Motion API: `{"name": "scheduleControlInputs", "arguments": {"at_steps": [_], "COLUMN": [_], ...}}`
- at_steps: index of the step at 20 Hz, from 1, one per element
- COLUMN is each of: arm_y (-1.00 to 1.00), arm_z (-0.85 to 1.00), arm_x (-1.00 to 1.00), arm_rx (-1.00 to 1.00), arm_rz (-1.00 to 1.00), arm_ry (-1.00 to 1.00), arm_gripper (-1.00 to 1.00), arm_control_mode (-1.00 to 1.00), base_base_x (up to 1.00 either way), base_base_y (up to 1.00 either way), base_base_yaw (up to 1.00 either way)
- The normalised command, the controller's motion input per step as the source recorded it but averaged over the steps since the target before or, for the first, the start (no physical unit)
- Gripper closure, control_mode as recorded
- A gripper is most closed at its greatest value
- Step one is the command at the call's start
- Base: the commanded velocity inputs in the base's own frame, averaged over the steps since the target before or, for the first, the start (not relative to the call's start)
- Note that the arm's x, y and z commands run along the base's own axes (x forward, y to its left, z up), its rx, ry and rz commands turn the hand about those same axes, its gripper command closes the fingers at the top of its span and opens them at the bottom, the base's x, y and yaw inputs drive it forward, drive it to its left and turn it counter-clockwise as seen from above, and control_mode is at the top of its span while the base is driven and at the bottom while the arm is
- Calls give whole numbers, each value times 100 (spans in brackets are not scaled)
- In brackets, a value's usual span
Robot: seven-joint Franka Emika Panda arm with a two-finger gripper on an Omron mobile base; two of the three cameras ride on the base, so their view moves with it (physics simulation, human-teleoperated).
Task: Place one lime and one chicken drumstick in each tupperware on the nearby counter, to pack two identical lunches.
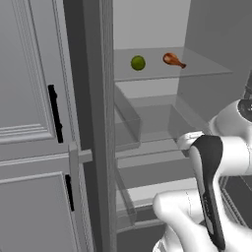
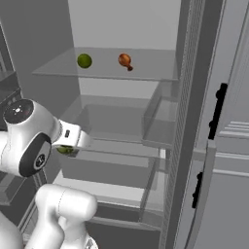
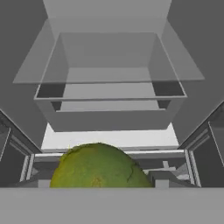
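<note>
Lime (image 3: 98,166) sits gripped in the claw (image 3: 99,183)

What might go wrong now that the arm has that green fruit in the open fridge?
1. The lime sits close at the gripper, round and smooth; if the grip is loose it may roll out.
2. The arm works between clear shelves and drawers, so pulling back may bump one.
3. The other lime and the drumstick lie loose on the top shelf; a knock could send them rolling.

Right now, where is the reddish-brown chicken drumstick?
The reddish-brown chicken drumstick lies on the fridge's upper glass shelf, just right of the round green lime in both base views.
</note>
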Motion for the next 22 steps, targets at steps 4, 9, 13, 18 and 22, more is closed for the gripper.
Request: {"name": "scheduleControlInputs", "arguments": {"at_steps": [4, 9, 13, 18, 22], "arm_y": [0, 0, 0, 0, 0], "arm_z": [0, 0, 0, 0, 0], "arm_x": [0, 0, 0, 0, 0], "arm_rx": [0, 0, 0, 0, 0], "arm_rz": [0, 0, 0, 0, 0], "arm_ry": [0, 0, 0, 0, 0], "arm_gripper": [100, 100, 100, 100, 100], "arm_control_mode": [100, 100, 100, 100, 100], "base_base_x": [-100, -100, -93, -79, -6], "base_base_y": [-3, 8, 66, 91, 100], "base_base_yaw": [5, 8, 18, 21, 16]}}
